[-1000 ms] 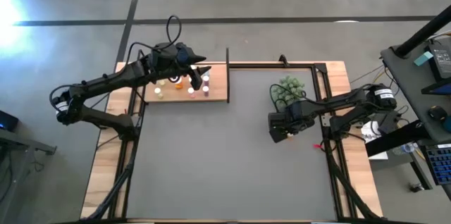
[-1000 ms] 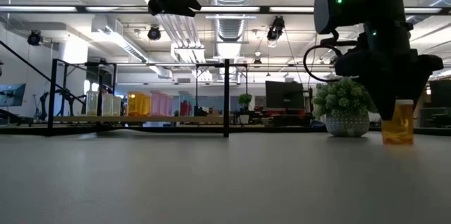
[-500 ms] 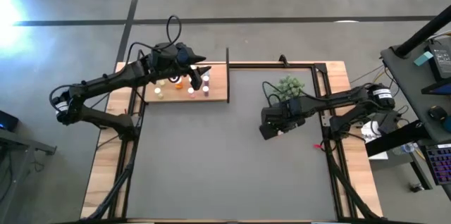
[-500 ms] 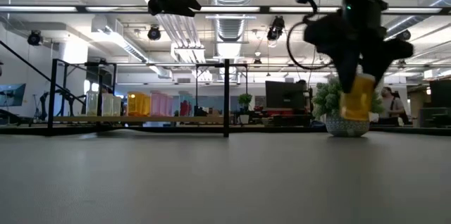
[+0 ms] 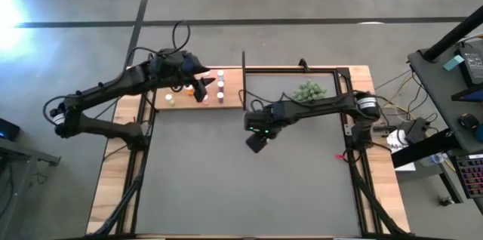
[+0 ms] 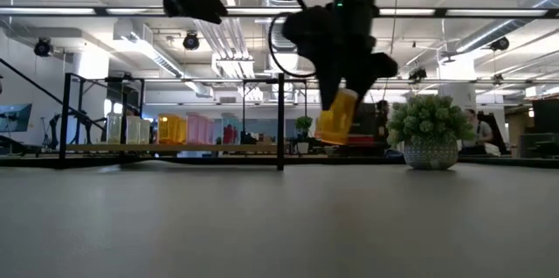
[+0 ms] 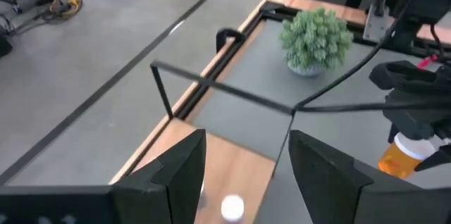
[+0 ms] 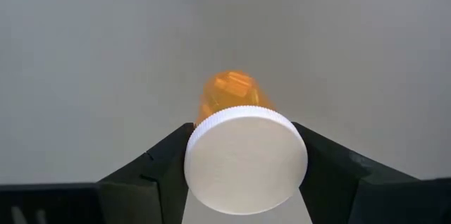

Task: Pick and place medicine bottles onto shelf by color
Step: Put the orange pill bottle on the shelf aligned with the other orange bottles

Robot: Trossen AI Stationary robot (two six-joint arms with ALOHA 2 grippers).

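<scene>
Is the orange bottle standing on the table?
No, the low view shows the orange bottle tilted in the air, held in the right tool.

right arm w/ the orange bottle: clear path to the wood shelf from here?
Probably yes. The right gripper holds the orange white-capped bottle clear of the mat, near the light-wood shelf. The left gripper hovers over the shelf's bottles and may crowd it.

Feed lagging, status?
Right gripper carrying orange bottle clear of the mat. Left gripper open over shelf. Shelf post ahead.
</scene>
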